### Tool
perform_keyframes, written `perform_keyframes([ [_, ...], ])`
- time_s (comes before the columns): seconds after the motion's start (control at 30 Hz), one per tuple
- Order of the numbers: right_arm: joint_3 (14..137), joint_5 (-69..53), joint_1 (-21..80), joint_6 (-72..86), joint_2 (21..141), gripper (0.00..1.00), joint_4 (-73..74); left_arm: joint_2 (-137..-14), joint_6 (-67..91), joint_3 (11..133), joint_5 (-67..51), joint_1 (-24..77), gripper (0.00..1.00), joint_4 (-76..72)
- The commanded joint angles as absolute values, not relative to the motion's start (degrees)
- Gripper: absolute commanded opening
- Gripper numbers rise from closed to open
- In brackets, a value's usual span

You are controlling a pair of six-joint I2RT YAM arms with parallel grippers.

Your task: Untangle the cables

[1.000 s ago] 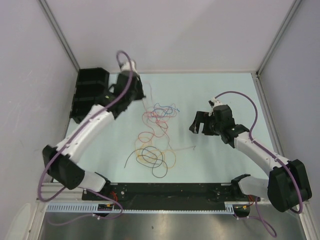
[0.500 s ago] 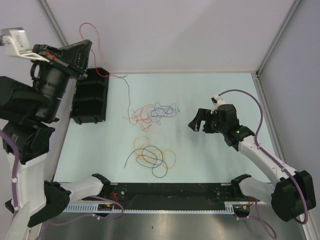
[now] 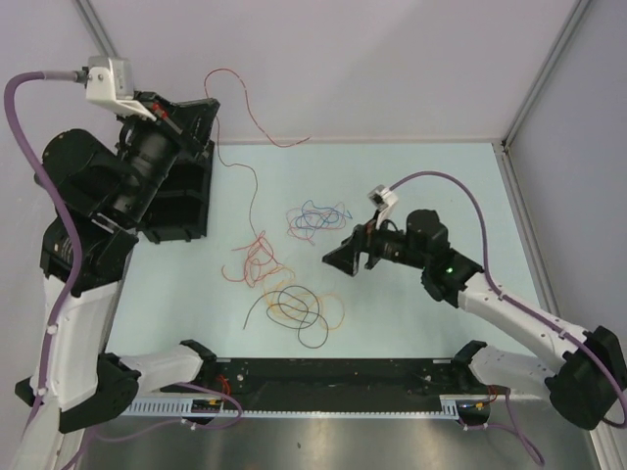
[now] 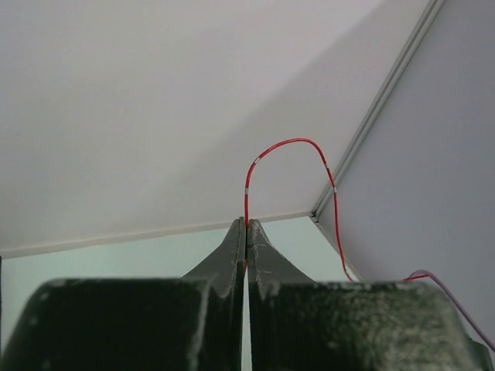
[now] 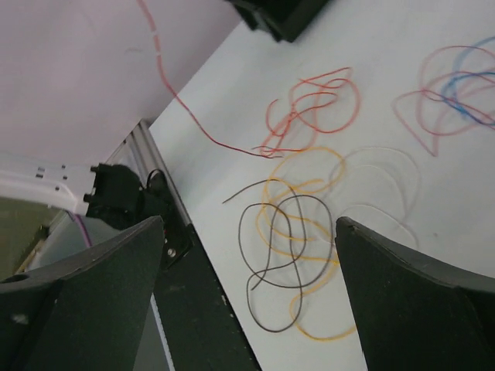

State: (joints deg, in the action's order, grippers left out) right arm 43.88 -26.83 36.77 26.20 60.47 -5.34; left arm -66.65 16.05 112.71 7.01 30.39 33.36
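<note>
Pale worktop carried the looped cables mid-frame. Raised at upper left, the left fingers clenched a red cable; the right fingers, released wide, hovered just right of the loops.

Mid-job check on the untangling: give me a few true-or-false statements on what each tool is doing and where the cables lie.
1. The left tool is shut on the red cable, raised well above the table. True.
2. The right tool is gripping the black cable. False: it is open and holds nothing, with the black cable lying on the table below it.
3. The blue cable sits inside the black bin. False: it lies on the table, mid-field.
4. The black cable and an orange cable lie looped across each other. True.
</note>
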Motion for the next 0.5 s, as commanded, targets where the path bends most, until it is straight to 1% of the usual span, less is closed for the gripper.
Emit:
perform_keyframes([
  [0.0,48.15,-21.72,44.99,22.94,65.63,0.96,-15.81,-63.11,17.49,110.13,5.36,30.67,0.0,30.5],
  [0.1,51.22,-18.11,48.68,21.62,69.77,0.96,-18.88,-61.44,18.28,108.02,5.36,30.67,0.0,30.06],
  [0.23,55.98,-18.9,51.06,21.27,78.55,0.95,-21.62,-59.94,18.72,106.27,5.89,30.59,0.0,30.15],
  [0.43,61.6,-18.54,54.83,20.83,86.65,0.95,-25.49,-58.27,19.07,104.95,6.15,30.67,0.0,31.2],
  [0.47,62.31,-18.54,55.1,21.0,88.84,0.93,-25.75,-58.01,19.16,104.68,6.24,30.67,0.0,31.2],
])
